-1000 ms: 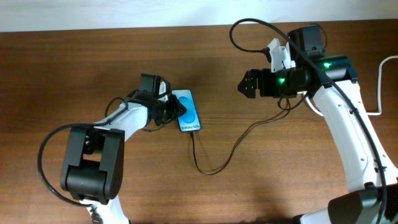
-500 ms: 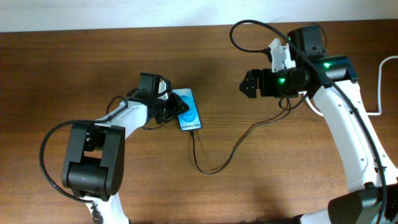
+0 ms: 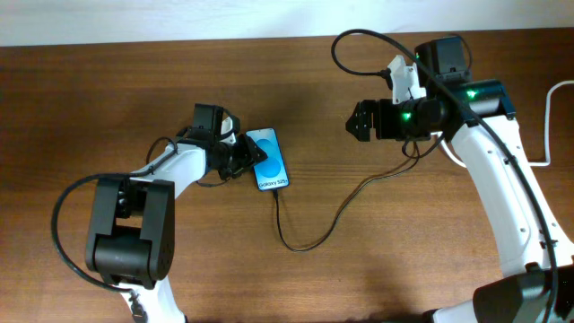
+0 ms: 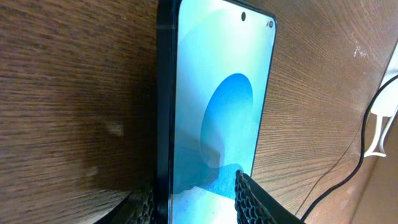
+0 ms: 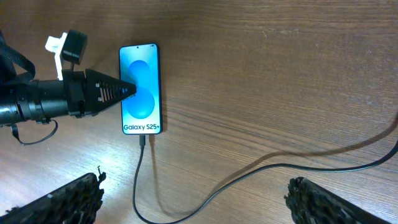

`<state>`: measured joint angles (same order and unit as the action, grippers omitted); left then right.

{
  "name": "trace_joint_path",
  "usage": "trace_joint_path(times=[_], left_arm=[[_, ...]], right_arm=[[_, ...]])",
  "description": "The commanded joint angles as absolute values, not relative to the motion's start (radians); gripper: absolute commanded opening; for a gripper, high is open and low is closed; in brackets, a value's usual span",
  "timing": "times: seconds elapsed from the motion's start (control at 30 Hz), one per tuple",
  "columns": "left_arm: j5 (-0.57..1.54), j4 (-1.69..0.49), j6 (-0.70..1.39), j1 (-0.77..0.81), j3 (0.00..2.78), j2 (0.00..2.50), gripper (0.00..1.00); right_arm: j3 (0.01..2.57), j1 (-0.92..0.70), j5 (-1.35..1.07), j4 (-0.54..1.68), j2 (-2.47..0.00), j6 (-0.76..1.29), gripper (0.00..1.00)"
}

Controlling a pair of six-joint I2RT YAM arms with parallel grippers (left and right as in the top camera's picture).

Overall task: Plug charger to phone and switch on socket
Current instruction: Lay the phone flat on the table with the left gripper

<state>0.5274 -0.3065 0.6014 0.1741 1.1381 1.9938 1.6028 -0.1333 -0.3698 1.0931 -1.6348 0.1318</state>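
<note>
Wooden table; phone reads "Galaxy S25"; right claw spread wide; left claw grip unclear.

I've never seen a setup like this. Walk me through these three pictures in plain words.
Two robot arms work at a wooden table. Each ends in a two-finger gripper. The overhead picture looks down from a fixed camera; the other two come from cameras on the arms' wrists. On the table lies a phone with a lit blue screen. A thin black charger cable runs into its bottom end. The left gripper is at the phone; whether it squeezes it I cannot tell. The right gripper hovers open, holding nothing. No socket shows in any picture.
</note>
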Motion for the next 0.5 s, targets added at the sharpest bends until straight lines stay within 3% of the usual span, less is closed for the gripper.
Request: trace_joint_path(times=[0.0,0.37,0.47], left_arm=[[0.380,-0.357,0.590,0.158,1.081,2.078,0.42],[0.372,-0.383,0.590,0.158,1.081,2.078,0.44],[0.332,-0.376,0.590,0.158,1.081,2.078,0.50]], right_arm=[[1.621,-0.137,-0.358,1.094,-1.611,0.127,0.98],[1.621,-0.137,-0.358,1.095,-1.611,0.127,0.98],[1.621,-0.137,-0.358,1.095,-1.611,0.127,0.98]])
